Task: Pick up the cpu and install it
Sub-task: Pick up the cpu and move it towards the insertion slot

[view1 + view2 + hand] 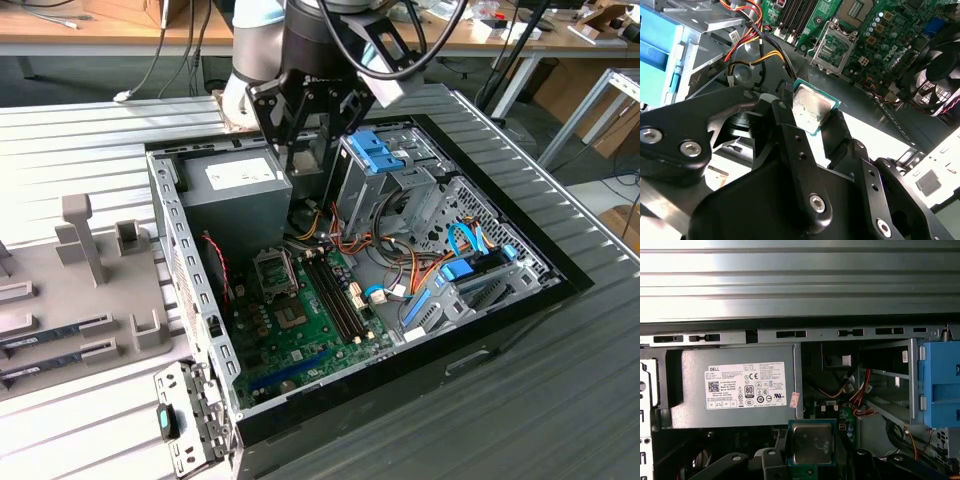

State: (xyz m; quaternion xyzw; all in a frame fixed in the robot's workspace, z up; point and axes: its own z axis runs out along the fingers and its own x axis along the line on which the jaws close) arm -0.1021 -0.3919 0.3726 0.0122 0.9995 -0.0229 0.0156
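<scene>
The cpu [812,107], a small square chip with a silvery top and a thin green rim, is held at its edges between my black fingers [790,130]. My gripper [812,114] is shut on it. In the first wrist view the cpu [812,442] hangs in my gripper [812,446] above the open computer case, next to the grey power-supply box [735,385]. In the exterior view my gripper [310,150] hovers over the back of the case, between the power supply [235,195] and the drive cage. The open cpu socket [832,47] lies on the green motherboard, apart from the chip; it also shows in the exterior view [275,268].
A blue-fronted drive cage [385,150] and bundles of coloured cables [400,270] crowd the case on the exterior view's right. Empty memory slots sit beside the socket. A black fan [940,70] is nearby. A grey fixture tray [80,290] lies outside the case wall [175,250].
</scene>
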